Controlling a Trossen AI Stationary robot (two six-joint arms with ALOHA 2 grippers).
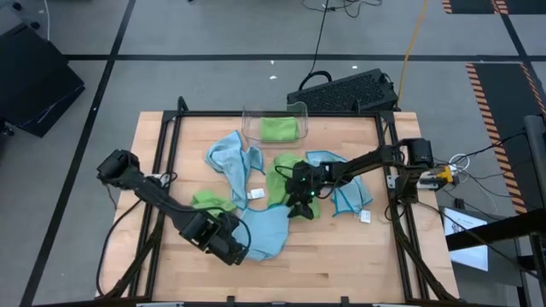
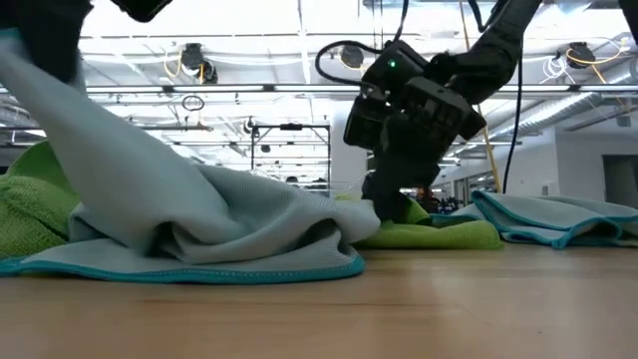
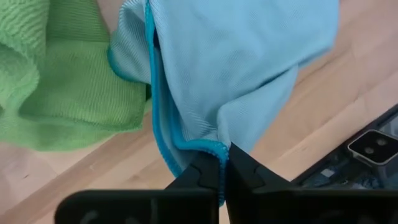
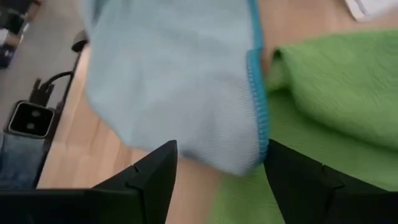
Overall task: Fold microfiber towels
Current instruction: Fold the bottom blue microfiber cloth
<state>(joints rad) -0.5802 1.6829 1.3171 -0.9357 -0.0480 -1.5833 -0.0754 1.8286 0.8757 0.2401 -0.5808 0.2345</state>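
The left end effector is clenched on the stitched corner of a light blue towel, which trails away from its fingertips toward the middle of the surface, draped and partly lifted. Just beside that towel, on the side away from the right arm, lies a green towel.

The right end effector hovers with its fingers spread and nothing between them, poised over the far edge of the same blue towel where it overlaps another green towel. That edge lies directly ahead of it, so the right arm is the nearer one to grasp it.

Farther out, more blue towels lie loose, and a clear bin holds one green cloth. Small white tags show; no writing is legible.
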